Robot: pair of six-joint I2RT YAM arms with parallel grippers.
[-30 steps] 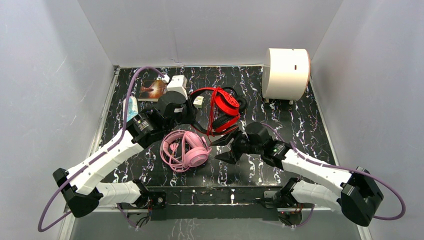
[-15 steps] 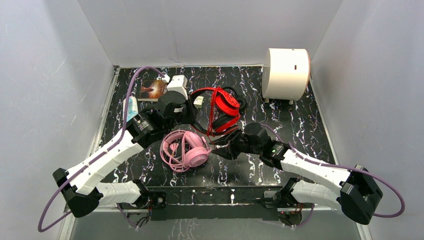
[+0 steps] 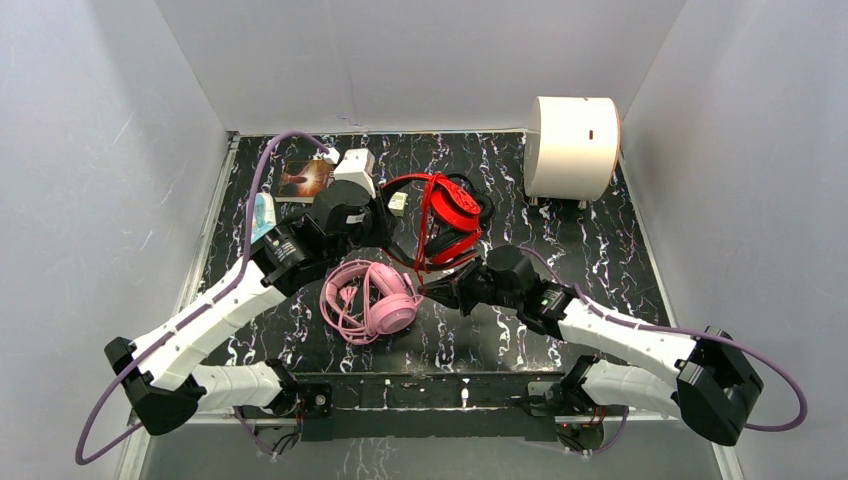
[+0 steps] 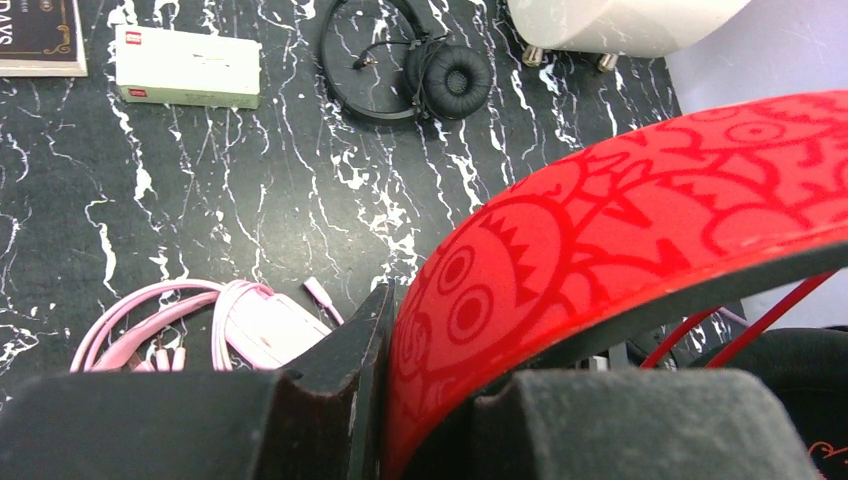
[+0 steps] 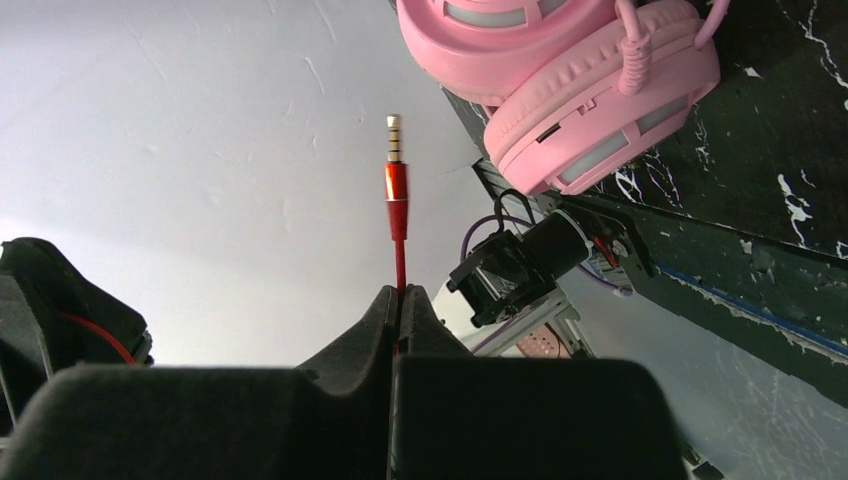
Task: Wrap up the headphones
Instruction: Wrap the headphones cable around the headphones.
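Black marbled table [image 3: 600, 260] within grey walls [image 3: 400, 60]. Mid-table, red headphones [image 3: 447, 212], headband clamped between left gripper [image 4: 450, 385] fingers; pink headphones [image 3: 375, 300] just in front; small black headset [image 4: 440, 75] behind. Right gripper [image 5: 398, 305] pinching red cable [image 5: 399, 265] just below jack plug [image 5: 396, 170].

Colours: red headphones [image 4: 620, 230] carry darker red swirl print; pink headphones [image 5: 570, 100] plain; table [image 4: 250, 220] black, white-veined.
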